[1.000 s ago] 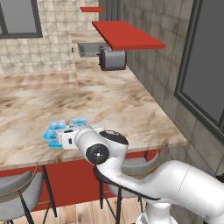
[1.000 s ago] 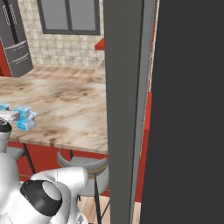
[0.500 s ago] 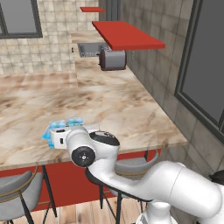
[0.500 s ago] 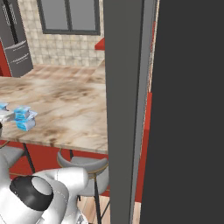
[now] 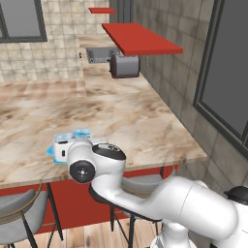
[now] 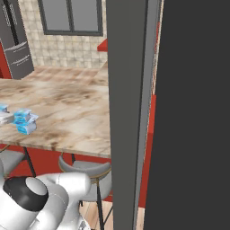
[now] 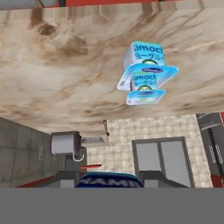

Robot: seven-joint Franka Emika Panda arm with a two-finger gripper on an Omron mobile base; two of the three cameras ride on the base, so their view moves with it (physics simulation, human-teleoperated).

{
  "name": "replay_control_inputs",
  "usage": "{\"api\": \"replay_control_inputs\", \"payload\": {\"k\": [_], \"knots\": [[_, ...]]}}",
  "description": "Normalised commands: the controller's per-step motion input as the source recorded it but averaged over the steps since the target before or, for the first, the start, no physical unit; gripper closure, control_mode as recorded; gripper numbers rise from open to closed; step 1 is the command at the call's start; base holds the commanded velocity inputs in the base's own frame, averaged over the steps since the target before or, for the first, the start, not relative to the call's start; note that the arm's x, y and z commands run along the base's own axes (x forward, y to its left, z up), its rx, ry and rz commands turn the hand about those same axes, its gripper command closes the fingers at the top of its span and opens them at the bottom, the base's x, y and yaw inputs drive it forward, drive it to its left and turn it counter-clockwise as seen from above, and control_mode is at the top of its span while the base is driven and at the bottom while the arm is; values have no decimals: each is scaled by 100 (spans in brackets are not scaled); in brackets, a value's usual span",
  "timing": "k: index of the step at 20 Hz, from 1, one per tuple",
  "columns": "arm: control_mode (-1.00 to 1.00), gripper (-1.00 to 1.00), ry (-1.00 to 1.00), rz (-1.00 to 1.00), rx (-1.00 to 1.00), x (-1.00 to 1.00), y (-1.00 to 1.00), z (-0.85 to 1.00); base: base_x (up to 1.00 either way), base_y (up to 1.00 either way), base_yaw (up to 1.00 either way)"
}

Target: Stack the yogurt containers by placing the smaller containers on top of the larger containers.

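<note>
Two yogurt tubs [image 7: 145,73] sit stacked on the marble surface [image 5: 126,116] near its front edge, the smaller [image 7: 145,87] atop a larger one; a third tub [image 7: 109,180], dark-blue banded, lies between the hand's [image 7: 109,177] fingertips [image 7: 65,177], apparently gripped; a toaster [image 5: 125,66] stands far back.

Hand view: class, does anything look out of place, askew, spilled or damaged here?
Nothing stands out. The mid-sized tub sits upright on the widest tub on the counter, nothing spilled. The gripper holds the tiny tub between its finger tips. The scene looks upside down only because the hand is rolled.
</note>
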Motion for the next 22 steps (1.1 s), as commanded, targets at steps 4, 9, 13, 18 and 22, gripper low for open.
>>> {"api": "replay_control_inputs", "payload": {"k": [4, 9, 13, 18, 22], "knots": [[-100, 100, 0, -3, -2, 28, 17, 0, 0, 0, 0], [-100, 100, 1, -1, -4, 30, 17, 0, 0, 0, 0], [-100, 100, 3, 0, -3, 30, 2, -1, 0, 0, 0], [-100, 100, 4, 0, -4, 12, 0, -8, 0, 0, 0], [-100, 100, 2, 0, -5, 0, 0, -20, 0, 0, 0]]}}
